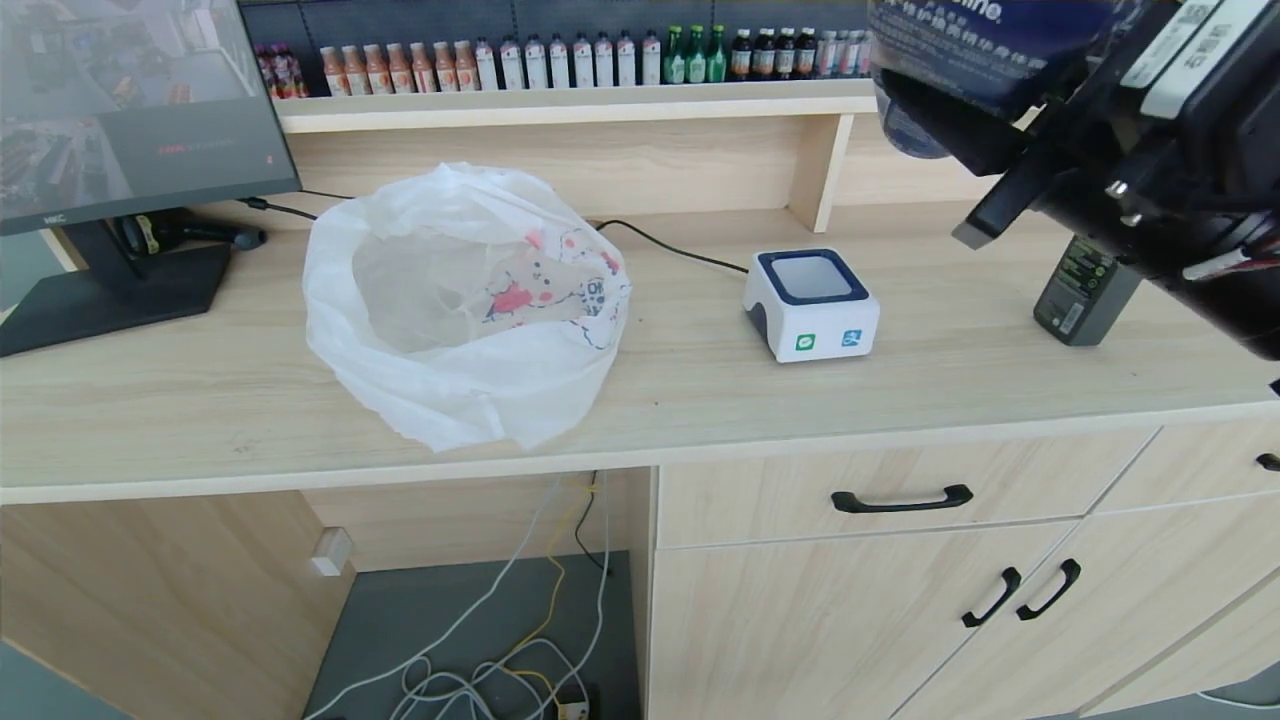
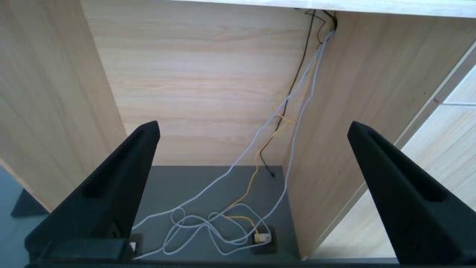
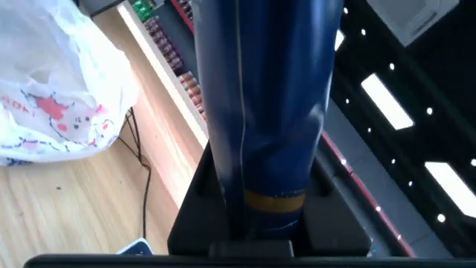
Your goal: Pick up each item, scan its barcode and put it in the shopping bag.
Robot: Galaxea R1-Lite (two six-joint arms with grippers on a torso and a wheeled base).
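Observation:
My right gripper is raised high at the upper right, shut on a dark blue packet; in the right wrist view that blue packet stands clamped between the fingers. The white shopping bag sits open on the counter's left-middle. The white barcode scanner with a dark-rimmed window stands to the bag's right. A dark grey box stands on the counter behind my right arm. My left gripper is held open in front of the counter, near its height, facing the space under it.
A monitor on a black stand occupies the counter's left end, with a handheld scanner beside it. A cable runs from the scanner to the back. A shelf of bottles lines the rear. Drawers with black handles lie below.

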